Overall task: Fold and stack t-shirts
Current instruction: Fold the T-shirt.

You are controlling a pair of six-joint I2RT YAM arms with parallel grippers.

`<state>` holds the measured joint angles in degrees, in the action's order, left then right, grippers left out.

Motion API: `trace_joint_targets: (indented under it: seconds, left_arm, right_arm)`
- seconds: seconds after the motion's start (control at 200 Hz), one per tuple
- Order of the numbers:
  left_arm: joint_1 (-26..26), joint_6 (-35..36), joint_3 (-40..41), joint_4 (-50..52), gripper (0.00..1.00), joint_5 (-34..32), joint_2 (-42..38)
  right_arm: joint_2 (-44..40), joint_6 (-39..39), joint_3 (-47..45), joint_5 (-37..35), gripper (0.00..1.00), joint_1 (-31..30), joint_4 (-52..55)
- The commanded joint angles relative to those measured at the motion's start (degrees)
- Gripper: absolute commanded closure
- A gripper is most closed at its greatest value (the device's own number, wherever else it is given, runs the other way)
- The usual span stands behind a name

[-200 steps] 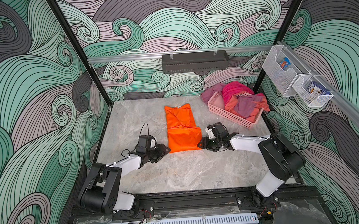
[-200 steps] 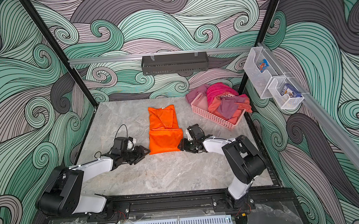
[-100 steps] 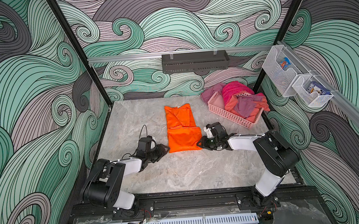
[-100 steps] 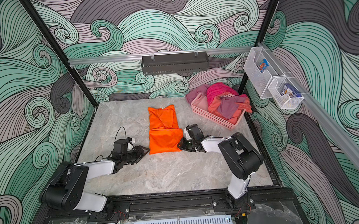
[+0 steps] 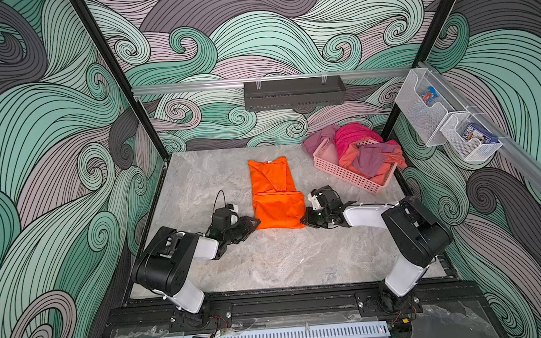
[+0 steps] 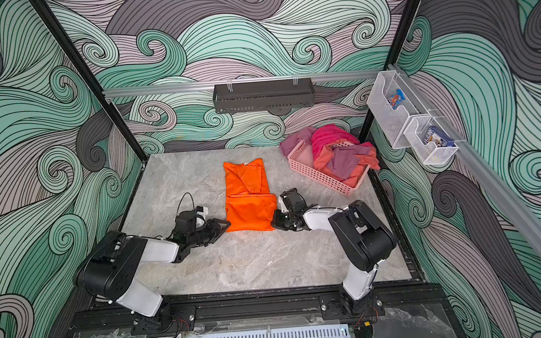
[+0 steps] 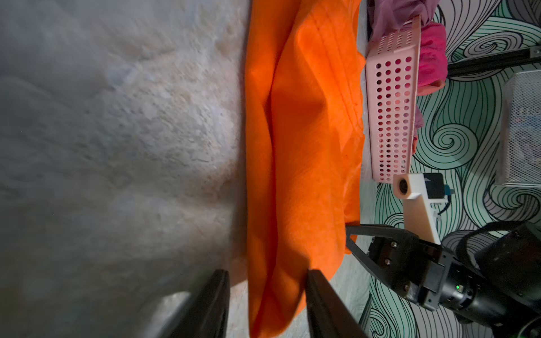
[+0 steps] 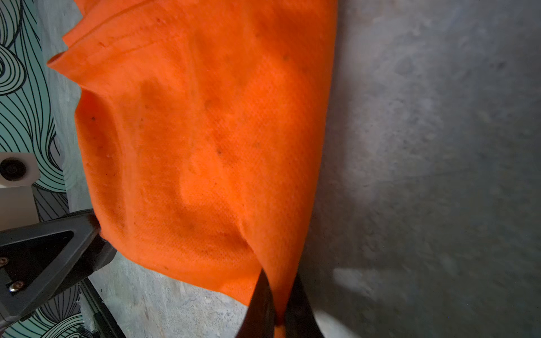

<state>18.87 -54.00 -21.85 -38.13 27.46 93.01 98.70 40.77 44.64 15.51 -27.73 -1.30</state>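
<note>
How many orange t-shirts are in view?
1: the t-shirt lies on the table, beside the basket. The clothes heaped there may hide more.

No words, brands, numbers or signs can be read anywhere. The small white neck label (image 6: pixel 246 163) on the orange t-shirt (image 5: pixel 277 205) is too small to make out. A blue and red packet (image 5: pixel 428 95) and a dark blue box (image 5: pixel 477 133) sit in the clear wall bins (image 5: pixel 417 125). Both carry printing, but in both top views it is too small and blurred to read.
</note>
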Motion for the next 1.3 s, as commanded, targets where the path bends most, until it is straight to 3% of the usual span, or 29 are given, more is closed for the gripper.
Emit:
trace_joint_targets:
  seconds: [0.0, 0.12, 0.23, 0.305, 0.38, 0.535, 0.68, 0.856, 1.091, 1.291]
  left_arm:
    - [0.9, -1.9, 1.6, 0.0, 0.58, 0.5, 4.2]
    - [1.4, -3.7, 1.9, -4.0, 0.75, 1.5, 7.3]
    - [1.5, -5.8, 1.7, -5.6, 1.00, 3.5, 7.9]
    - [1.5, -7.0, 1.1, -3.4, 1.00, 5.0, 5.3]
    - [1.6, -5.9, -0.5, 5.5, 1.00, 5.4, -0.9]
    - [2.7, 5.0, -10.6, 41.5, 1.00, 0.9, -18.8]
    - [2.9, 9.2, -17.9, 61.2, 1.00, -0.7, -26.9]
    - [3.0, 7.4, -17.6, 68.7, 1.00, 2.9, -28.4]
    - [3.0, 9.0, -17.3, 75.9, 1.00, 4.3, -28.7]
    - [2.9, 8.4, -19.5, 77.6, 1.00, 3.9, -28.3]
  right_arm:
    - [1.2, -0.2, 1.3, -0.1, 0.92, -0.6, 1.3]
    - [1.7, -0.3, 1.9, -0.1, 0.94, -0.7, 1.7]
    - [1.4, -0.4, 2.5, 0.1, 0.99, -0.7, 3.2]
    - [0.0, -0.5, 3.1, 0.1, 1.00, -0.9, 6.0]
    - [-2.6, -0.3, 3.1, -0.2, 1.00, -1.0, 9.4]
    - [-9.0, 0.2, 3.4, 0.2, 1.00, -1.8, 18.7]
    - [-14.8, 1.2, 1.8, 1.9, 1.00, -2.7, 25.6]
    - [-18.6, 1.8, 1.1, 4.6, 1.00, -3.3, 31.5]
    - [-17.6, -0.7, 3.1, 7.6, 1.00, -3.3, 37.8]
    - [-10.4, -5.8, 15.1, 9.3, 1.00, -3.4, 43.5]
